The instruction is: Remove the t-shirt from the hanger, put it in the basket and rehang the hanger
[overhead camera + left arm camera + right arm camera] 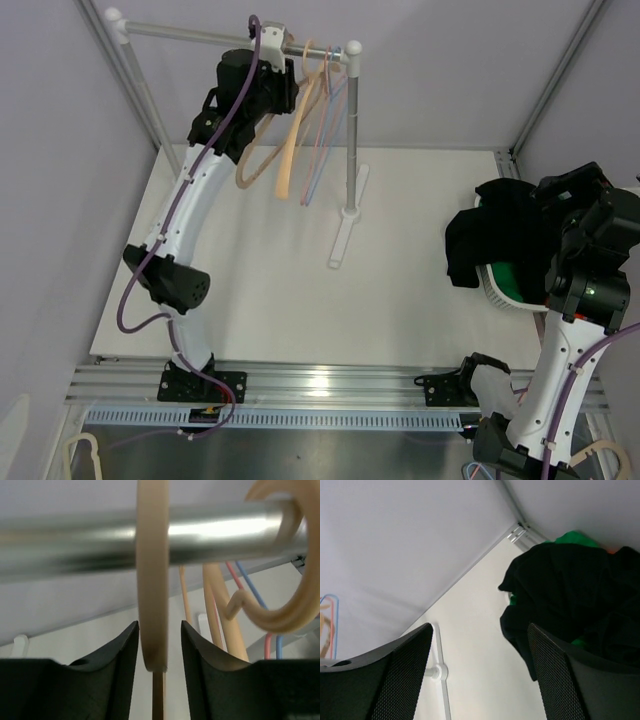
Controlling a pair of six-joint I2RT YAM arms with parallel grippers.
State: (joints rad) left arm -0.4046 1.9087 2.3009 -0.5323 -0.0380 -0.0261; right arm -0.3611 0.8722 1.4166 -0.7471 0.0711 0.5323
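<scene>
Straddling hanger (152,595), left hand (159,642) sat part-open, gripping nothing | right hand (480,655) wide, empty | t-shirt (500,232) looked soft, light: pinch a fold

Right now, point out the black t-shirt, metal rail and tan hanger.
black t-shirt (497,235), top external view, bunched middle.
metal rail (225,530), left wrist view, shiny stretch.
tan hanger (152,605), left wrist view, hook below rail.
</scene>
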